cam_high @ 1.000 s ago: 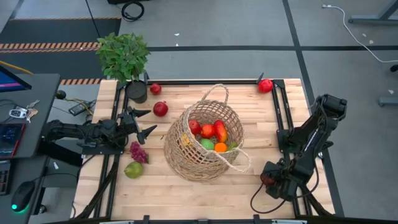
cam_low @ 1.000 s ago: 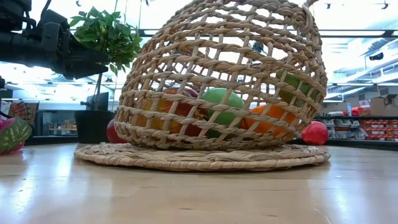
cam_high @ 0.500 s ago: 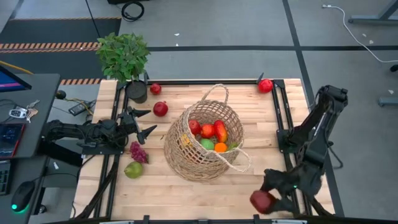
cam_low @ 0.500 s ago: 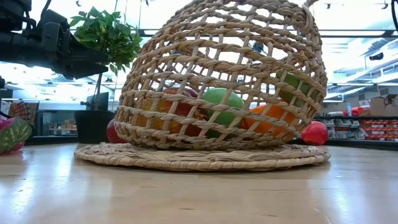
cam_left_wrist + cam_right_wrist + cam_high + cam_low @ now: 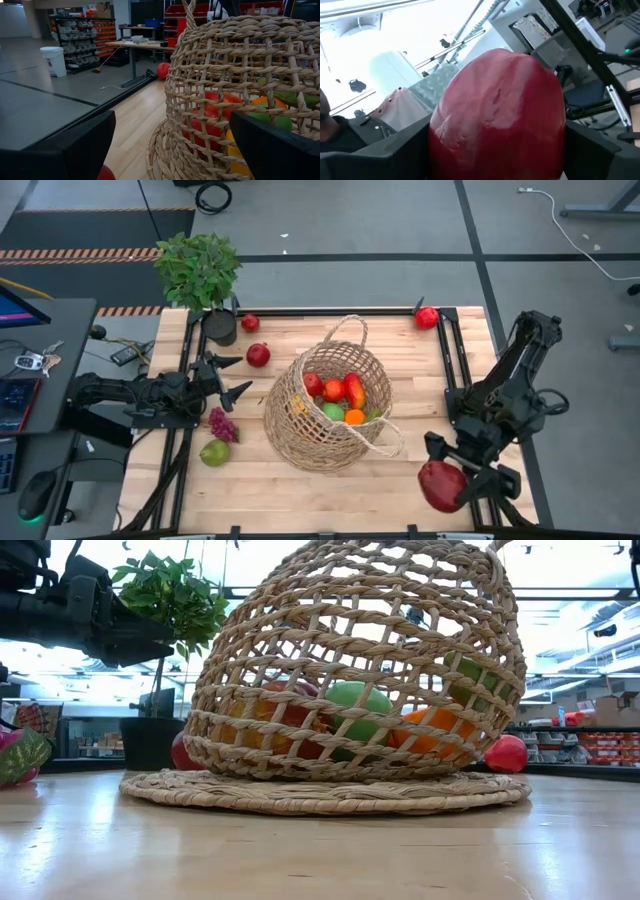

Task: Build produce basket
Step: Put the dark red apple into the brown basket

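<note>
The right end effector (image 5: pixel 452 480) hangs above the surface's (image 5: pixel 300 490) near right corner, its fingers spread wide around one dark red fruit (image 5: pixel 441 485) clamped between them. The left end effector (image 5: pixel 228 376) waits at the left edge, fingers wide apart and holding nothing. The basket (image 5: pixel 300 420) sits mid-surface with about six pieces of produce (image 5: pixel 338 395) inside, though the weave may hide more. Outside it lie three more red fruits (image 5: pixel 258 355), one purple grape bunch (image 5: pixel 221 423) and one green pear (image 5: pixel 214 452).
</note>
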